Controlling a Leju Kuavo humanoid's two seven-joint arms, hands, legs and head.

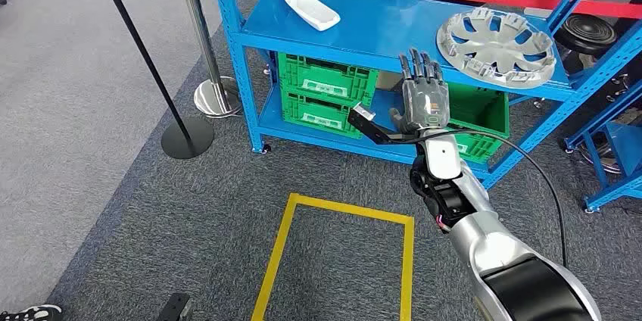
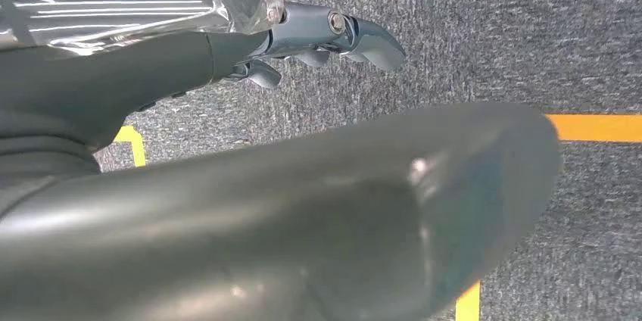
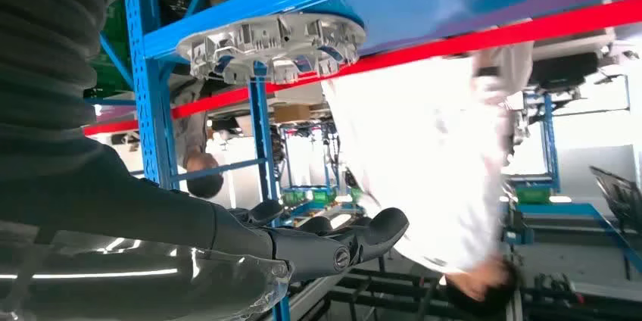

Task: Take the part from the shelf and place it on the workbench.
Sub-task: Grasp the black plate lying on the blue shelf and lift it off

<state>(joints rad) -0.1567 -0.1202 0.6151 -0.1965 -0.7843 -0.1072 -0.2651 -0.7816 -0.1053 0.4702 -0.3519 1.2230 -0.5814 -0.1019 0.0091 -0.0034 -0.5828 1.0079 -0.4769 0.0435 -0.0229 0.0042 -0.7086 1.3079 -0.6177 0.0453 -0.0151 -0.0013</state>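
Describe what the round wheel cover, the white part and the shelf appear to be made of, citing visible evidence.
Wheel cover: likely silver-painted plastic; matte grey sheen, moulded ribs.
White part: probably plastic; smooth, glossy, thin-walled.
Shelf: apparently painted steel; uniform blue coat, perforated uprights.

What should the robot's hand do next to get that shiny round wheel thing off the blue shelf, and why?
Probably reach the right hand forward and a little to its right, toward the silver wheel cover. The hand is open and holds nothing, raised in front of the blue shelf, short of the cover, which lies flat near the shelf's front edge. It has to get closer before it can grip the rim.
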